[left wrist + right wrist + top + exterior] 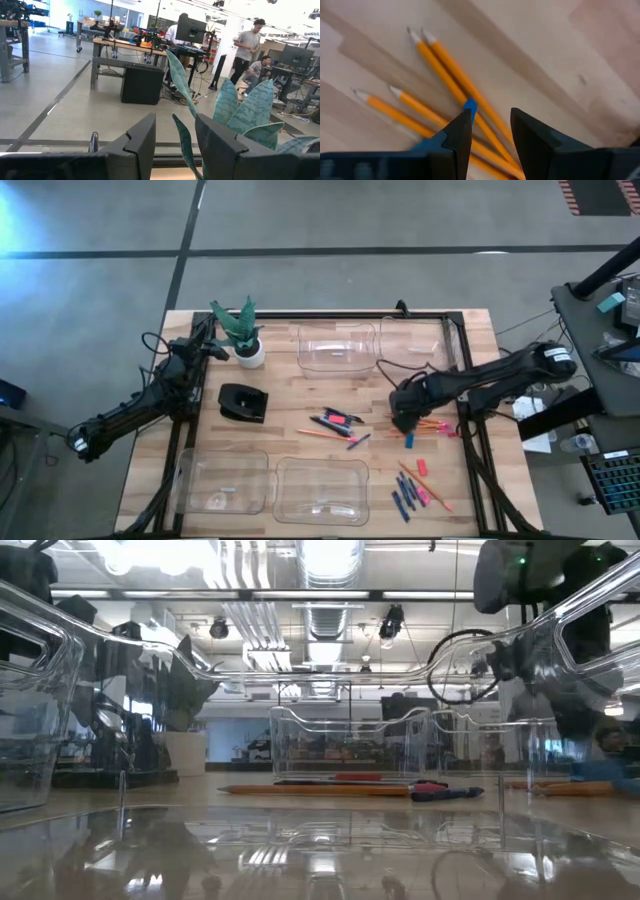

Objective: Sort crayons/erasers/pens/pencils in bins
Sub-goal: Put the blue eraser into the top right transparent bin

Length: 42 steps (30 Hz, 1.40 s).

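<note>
Lying on the pale wooden table (300, 455), orange pencils (445, 70) are seen under the right gripper (490, 132), whose jaws stand apart with nothing between them. Four clear bins (337, 346) are set near the table's edges. The left gripper (175, 145), jaws parted, is raised beside a potted plant (243, 335). People are seen at desks in the concrete-floored room behind.

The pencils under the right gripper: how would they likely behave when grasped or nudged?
The pencils look thin and stiff, so they probably lift without bending. They lie crossed and touching, so gripping one may drag its neighbours. Being slim sticks flat on the wooden table, they may roll if the right gripper nudges them.
</note>
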Tool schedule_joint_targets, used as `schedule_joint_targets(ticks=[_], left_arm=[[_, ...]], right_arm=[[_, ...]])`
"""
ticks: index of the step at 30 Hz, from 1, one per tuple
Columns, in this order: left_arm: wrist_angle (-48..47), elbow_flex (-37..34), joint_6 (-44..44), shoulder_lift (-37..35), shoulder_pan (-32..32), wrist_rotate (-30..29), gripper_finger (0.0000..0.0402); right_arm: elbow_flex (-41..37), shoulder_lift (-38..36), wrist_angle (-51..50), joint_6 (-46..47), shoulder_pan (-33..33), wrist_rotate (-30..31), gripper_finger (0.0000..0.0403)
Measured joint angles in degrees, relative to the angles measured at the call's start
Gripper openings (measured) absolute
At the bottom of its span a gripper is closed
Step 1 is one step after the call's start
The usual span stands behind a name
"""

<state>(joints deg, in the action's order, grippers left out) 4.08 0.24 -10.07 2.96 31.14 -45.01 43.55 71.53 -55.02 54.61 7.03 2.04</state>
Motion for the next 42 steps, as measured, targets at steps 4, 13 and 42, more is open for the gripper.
schedule_joint_targets(ticks=[4,13,42], left_arm=[[0.00,0.02,0.00,0.00,-0.02,-0.02,0.0125],[0.00,0.00,0.00,0.00,-0.02,0.00,0.0125],[0.00,0.00,0.00,0.00,0.00,-0.01,0.0125]], right_arm=[[0.00,2.49,0.04,0.94,2.03,-0.25,0.0128],[0.15,5.16,0.68,0.55,3.23,-0.74,0.0128],[-0.12,3.06,1.95,0.94,3.21,-1.02,0.0128]])
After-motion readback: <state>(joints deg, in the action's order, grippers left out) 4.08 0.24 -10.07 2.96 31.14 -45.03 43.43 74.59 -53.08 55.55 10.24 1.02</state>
